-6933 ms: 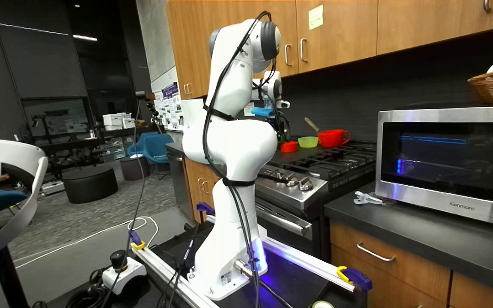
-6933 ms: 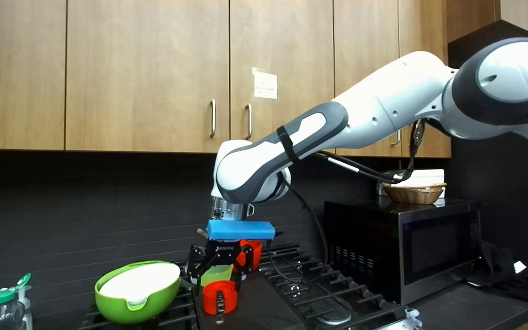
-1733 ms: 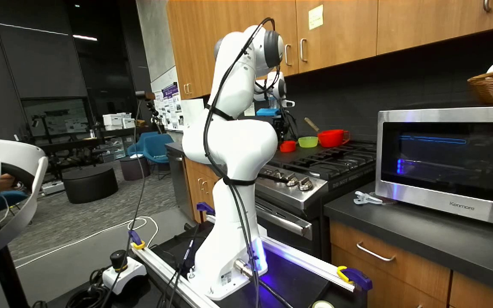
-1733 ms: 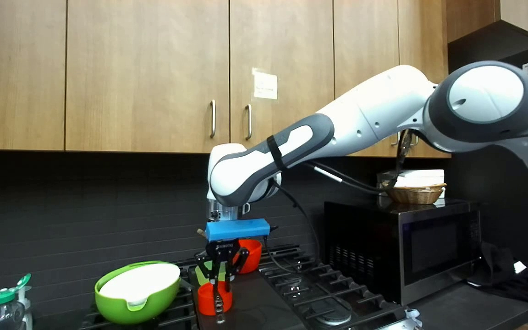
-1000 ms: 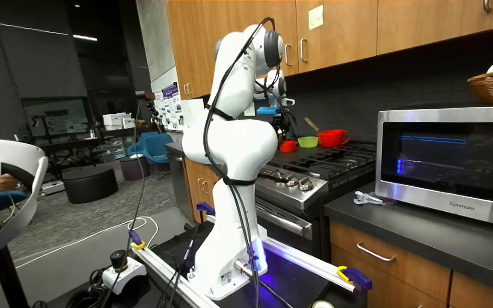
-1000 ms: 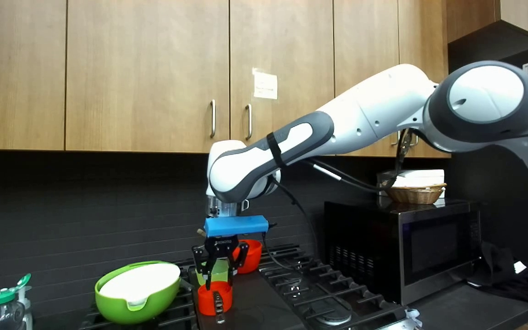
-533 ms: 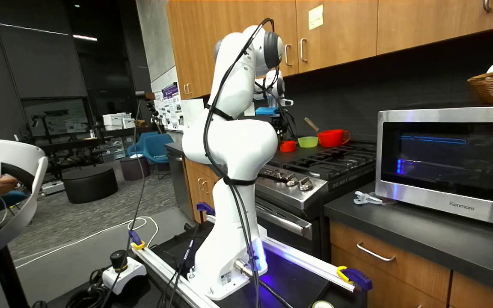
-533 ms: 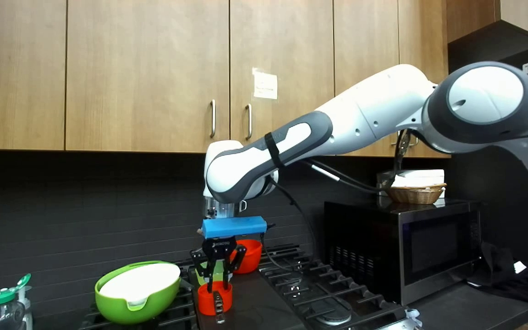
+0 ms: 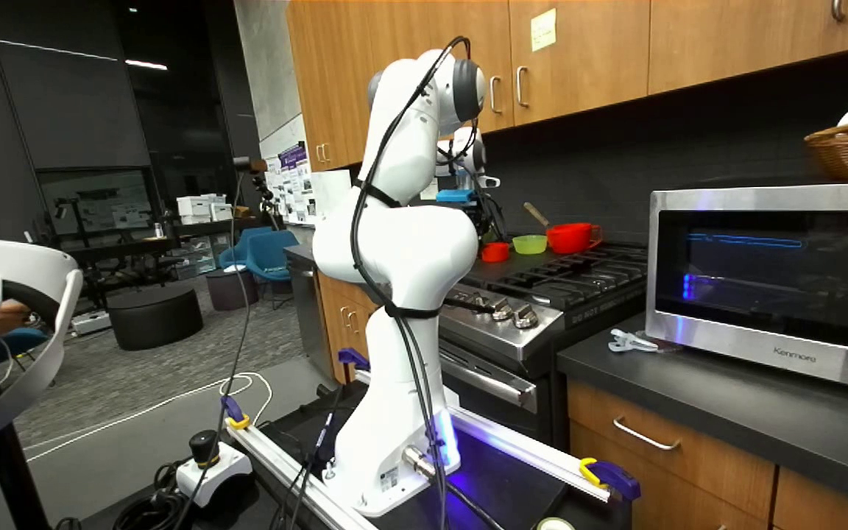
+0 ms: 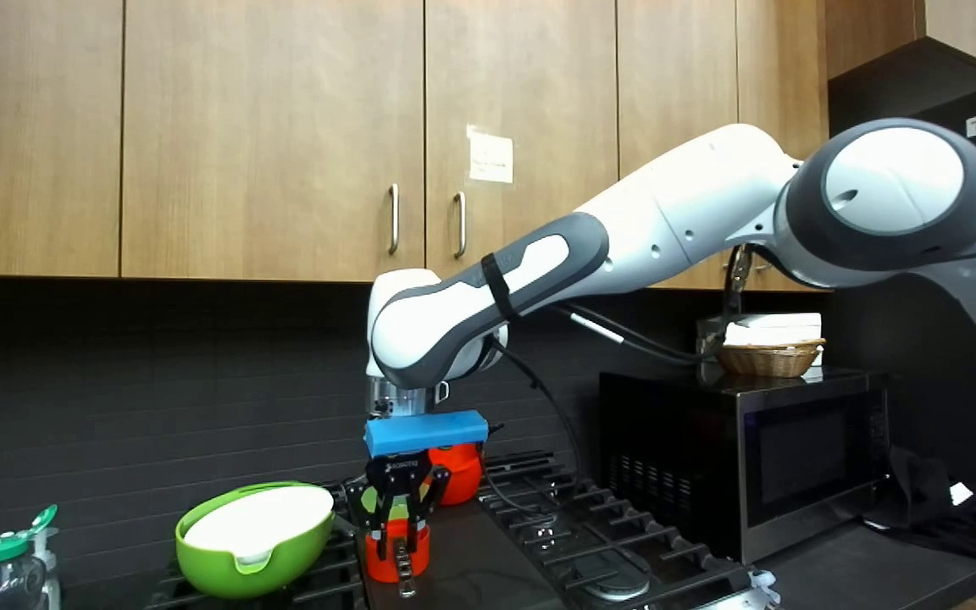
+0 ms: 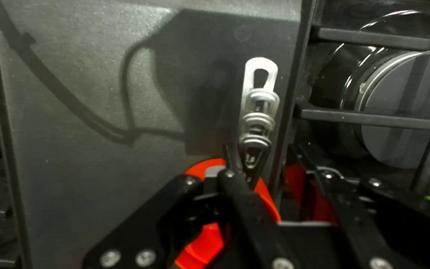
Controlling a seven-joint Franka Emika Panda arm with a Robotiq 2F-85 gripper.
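Evidently, a small red cup (image 10: 383, 569) is seen standing upright on a flat dark plate (image 10: 479, 563) set between the burner grates (image 11: 371, 118); it is coloured a bright, slightly orange red, its rim is shown as a smooth curve in the wrist view, and its sides look short; a ringed handle (image 11: 258, 119) is stretched out from its side, with three shiny loops spaced along the strip and a pale end pierced by an elongated hole; the jaws, black and dotted with bright screws, are held apart over the cup, their tips below rim height, with a stretch of rim left visible in the gap between them; whether the cup is touched cannot be told, since its opening is largely covered; a blue block (image 10: 426, 433) is mounted above the jaws at the end of the white arm (image 10: 666, 207); beside the cup, a light-green cup (image 9: 529, 244) and a larger red vessel (image 9: 570, 238) are lined up in an exterior view, while a green bowl (image 10: 217, 576) with a white inside is placed past the plate's edge; farther off, a microwave (image 10: 814, 457) is stood on the dark worktop (image 9: 689, 375), and a wicker basket (image 10: 766, 362) is perched on top of it.
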